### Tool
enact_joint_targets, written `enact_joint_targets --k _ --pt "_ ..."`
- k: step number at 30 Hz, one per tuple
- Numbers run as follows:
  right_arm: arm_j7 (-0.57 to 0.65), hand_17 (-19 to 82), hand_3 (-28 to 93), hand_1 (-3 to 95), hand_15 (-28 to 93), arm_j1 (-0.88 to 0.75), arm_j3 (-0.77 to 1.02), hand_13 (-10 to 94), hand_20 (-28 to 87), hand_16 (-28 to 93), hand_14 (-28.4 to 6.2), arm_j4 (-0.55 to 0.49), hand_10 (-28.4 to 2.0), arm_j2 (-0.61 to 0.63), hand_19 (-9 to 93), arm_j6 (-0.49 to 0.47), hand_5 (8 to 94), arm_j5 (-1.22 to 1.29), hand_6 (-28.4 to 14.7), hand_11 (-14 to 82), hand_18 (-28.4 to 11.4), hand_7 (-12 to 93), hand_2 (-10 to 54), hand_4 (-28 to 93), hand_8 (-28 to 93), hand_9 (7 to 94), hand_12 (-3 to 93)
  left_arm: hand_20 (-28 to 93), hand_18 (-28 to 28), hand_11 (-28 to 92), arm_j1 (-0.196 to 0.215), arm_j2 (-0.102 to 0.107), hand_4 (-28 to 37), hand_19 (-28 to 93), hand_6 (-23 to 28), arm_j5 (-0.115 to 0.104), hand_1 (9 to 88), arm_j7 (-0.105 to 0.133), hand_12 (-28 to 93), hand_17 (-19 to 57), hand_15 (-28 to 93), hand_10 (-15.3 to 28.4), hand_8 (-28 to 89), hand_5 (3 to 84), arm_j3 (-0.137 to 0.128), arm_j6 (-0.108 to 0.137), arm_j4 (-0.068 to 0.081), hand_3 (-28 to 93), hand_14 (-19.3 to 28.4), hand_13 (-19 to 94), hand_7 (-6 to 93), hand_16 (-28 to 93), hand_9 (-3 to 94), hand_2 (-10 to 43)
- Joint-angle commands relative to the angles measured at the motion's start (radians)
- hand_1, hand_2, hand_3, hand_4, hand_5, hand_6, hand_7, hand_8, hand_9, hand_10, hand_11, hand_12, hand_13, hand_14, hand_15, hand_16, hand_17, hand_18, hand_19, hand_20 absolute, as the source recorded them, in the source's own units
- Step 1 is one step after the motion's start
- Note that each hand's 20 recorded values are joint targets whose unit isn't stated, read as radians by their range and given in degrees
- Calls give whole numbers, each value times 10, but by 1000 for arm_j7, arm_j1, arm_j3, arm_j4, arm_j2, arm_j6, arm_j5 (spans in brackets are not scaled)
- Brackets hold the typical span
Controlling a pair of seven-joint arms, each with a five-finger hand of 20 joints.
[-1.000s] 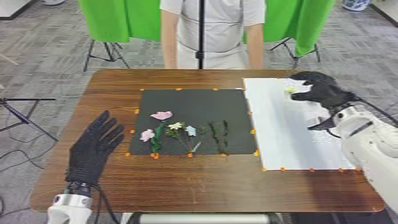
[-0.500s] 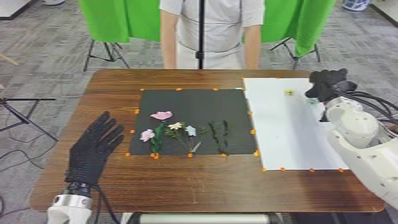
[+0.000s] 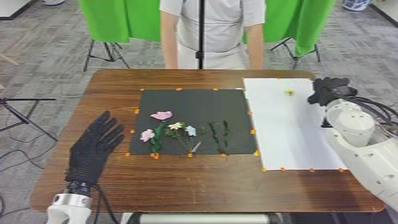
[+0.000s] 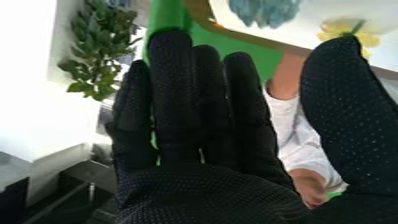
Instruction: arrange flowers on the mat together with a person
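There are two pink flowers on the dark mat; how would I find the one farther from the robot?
On the brown table, look at the dark mat, then its half on the robot's left. The upper pink flower lies farther from the robot than the lower pink flower, the white flower and the pale blue flower.

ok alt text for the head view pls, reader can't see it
Small flowers and stems lie on a black mat on a brown table; the robot's left hand beside the mat, right hand at the right edge of a white sheet.
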Motion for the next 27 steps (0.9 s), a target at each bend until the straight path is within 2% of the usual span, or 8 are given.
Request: enact_joint_targets --k 1,4,13,17,19,22,25,27 --pt "-24 261 850 303 645 -24 37 595 419 161 -96 22 -98 -11 793 -1 440 26 -8 280 -182 311 -95 -283 -164 483 198 92 222 161 3 1 -282 413 37 -2 250 -12 162 -99 226 115 -103 296 -1 -3 10 717 142 204 191 24 238 -20" --pt "-22 271 847 317 642 -19 46 620 412 166 -88 39 -96 -26 800 -20 439 45 -4 283 -185 315 -95 -283 -165 486 199 92 222 161 1 -1 -282 413 38 -1 250 -16 161 -99 227 115 -103 299 -1 -8 11 718 142 204 191 24 238 -20" --pt "-90 319 832 377 655 -7 34 694 404 189 -70 78 -82 -34 861 51 473 78 20 307 -183 343 -95 -282 -180 546 200 93 222 161 3 0 -281 414 39 0 251 -12 161 -100 229 118 -101 302 -3 -7 11 716 142 205 188 23 242 -18" --pt "-124 355 807 405 660 -11 22 725 404 205 -60 85 -74 -44 885 86 521 71 31 330 -174 350 -95 -283 -185 613 218 93 222 161 0 2 -281 414 39 -1 250 -10 161 -99 229 117 -101 304 -1 -9 12 717 142 205 187 22 244 -17" --pt "-144 367 756 434 670 -16 9 746 407 217 -59 84 -64 -46 901 112 547 68 33 273 -177 377 -95 -283 -87 685 310 94 222 161 0 2 -281 414 39 0 250 -11 160 -99 229 118 -101 306 -2 -11 11 717 142 204 187 23 246 -18" --pt "-176 384 719 471 675 -23 -7 771 418 227 -57 85 -60 -48 916 167 619 68 36 233 -180 440 -95 -283 -51 781 391 94 222 162 0 1 -282 414 40 -1 250 -10 160 -99 229 118 -101 307 -2 -10 12 718 143 205 187 23 250 -18" --pt "-202 413 746 506 671 -45 -7 806 435 239 -51 56 -64 -43 931 194 710 83 39 246 -183 427 -92 -282 -22 849 405 94 222 163 4 0 -282 415 41 0 249 -10 160 -99 229 119 -101 309 -2 -11 10 719 144 206 187 22 252 -18" --pt "-217 422 764 510 671 -54 -22 816 447 241 -50 23 -65 -33 932 234 732 105 35 248 -184 419 -93 -283 -18 862 408 94 222 165 6 -2 -282 415 41 1 249 -9 160 -99 230 120 -100 309 -3 -9 8 719 144 206 187 22 254 -18"
